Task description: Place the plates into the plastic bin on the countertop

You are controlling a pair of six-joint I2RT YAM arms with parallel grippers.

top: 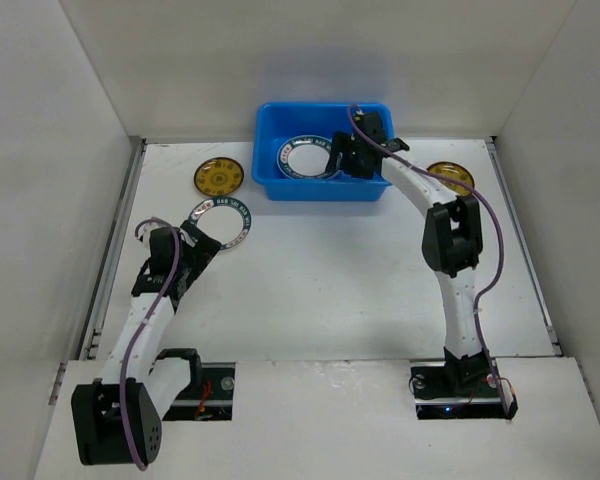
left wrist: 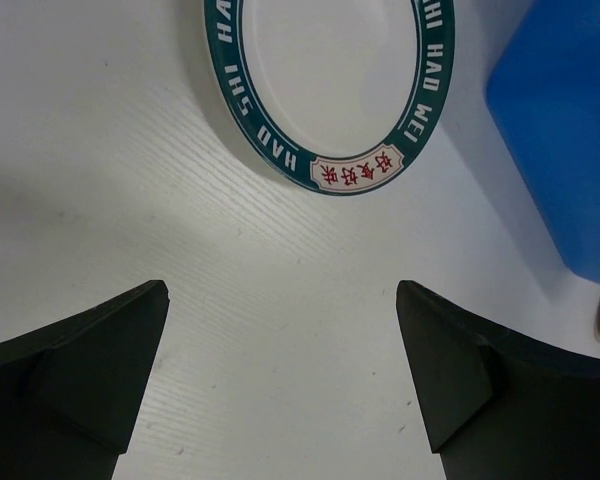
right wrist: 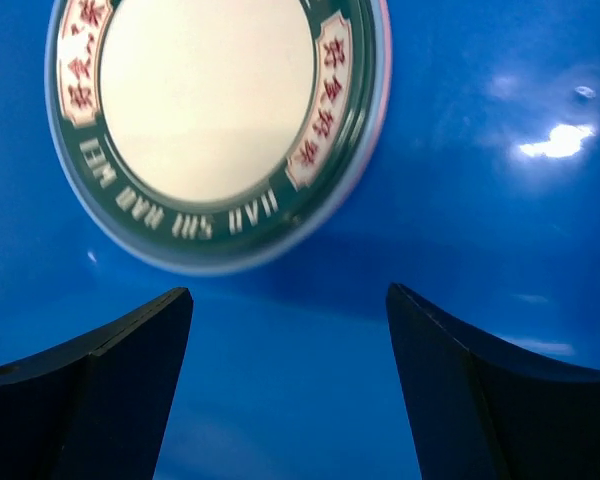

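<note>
White countertop (top: pixel 330 290) spread out in front of the plastic bin (top: pixel 325 190). Right gripper (right wrist: pixel 290 390) down inside the bin, jaws wide apart and empty, beside a dark-banded plate (right wrist: pixel 210 110) lying flat on the bin floor. Left gripper (left wrist: pixel 280 380) left of and in front of the bin, jaws likewise spread, gripping nothing, just short of a second dark-banded plate (left wrist: pixel 330 70) on the countertop. Yellow-gold plate (top: pixel 219 177) left of the bin; other yellow-gold plate (top: pixel 455 178) right of it.

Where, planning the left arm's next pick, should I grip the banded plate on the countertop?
Probably at the near rim of the banded plate, the edge facing the open left hand. It lies flat and shallow, so come low from that side and pinch the rim.
</note>
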